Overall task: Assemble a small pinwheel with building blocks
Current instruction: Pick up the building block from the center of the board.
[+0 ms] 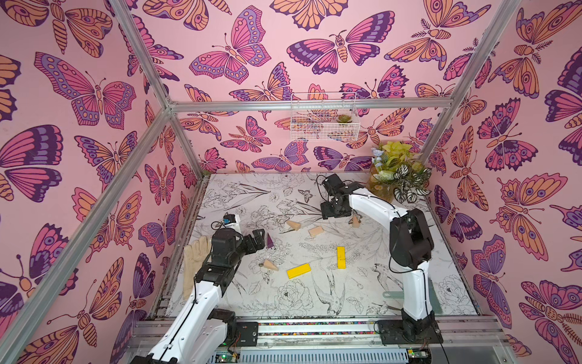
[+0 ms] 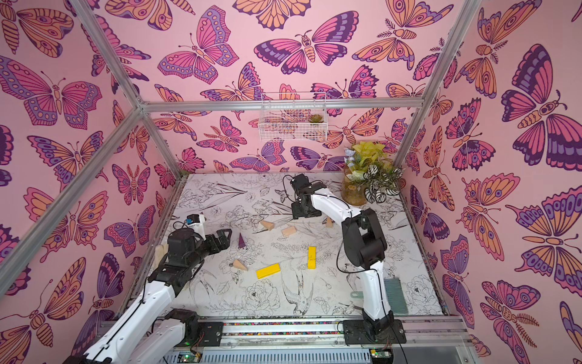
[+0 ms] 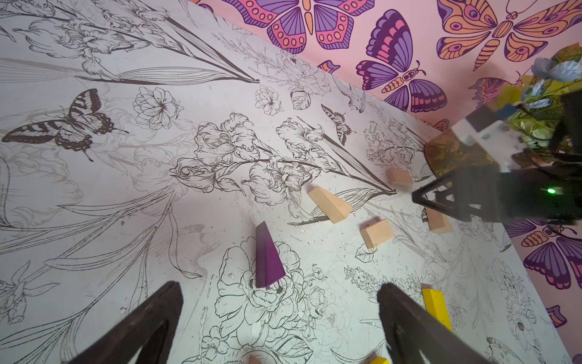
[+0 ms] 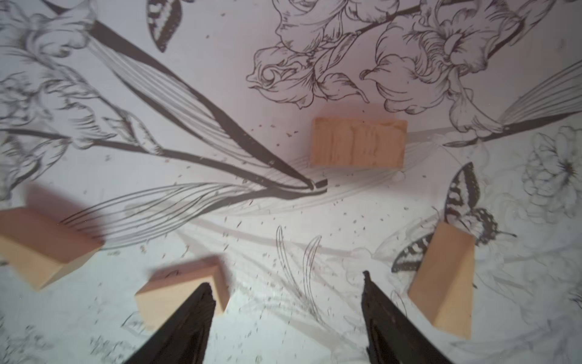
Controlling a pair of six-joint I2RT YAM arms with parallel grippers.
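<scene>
Nothing is joined yet — the building blocks (image 1: 298, 271) lie scattered on the table (image 1: 252, 302). The right pincer (image 4: 285, 280) hangs, jaws apart and empty, just short of a small tan block (image 4: 358, 142); I judge it should square to the block's long sides and lower fully before closing, clear of the tan piece (image 4: 442, 280) nearby. The left pincer (image 3: 280, 286), spread wide and empty, hovers by the purple wedge (image 3: 267, 258).

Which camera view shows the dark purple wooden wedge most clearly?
The left wrist view. There the dark purple wooden wedge lies large and unobstructed near the middle of the picture, and its tapering shape is plain. In both top views it is only a small dark shape. The right wrist view does not show it.
</scene>
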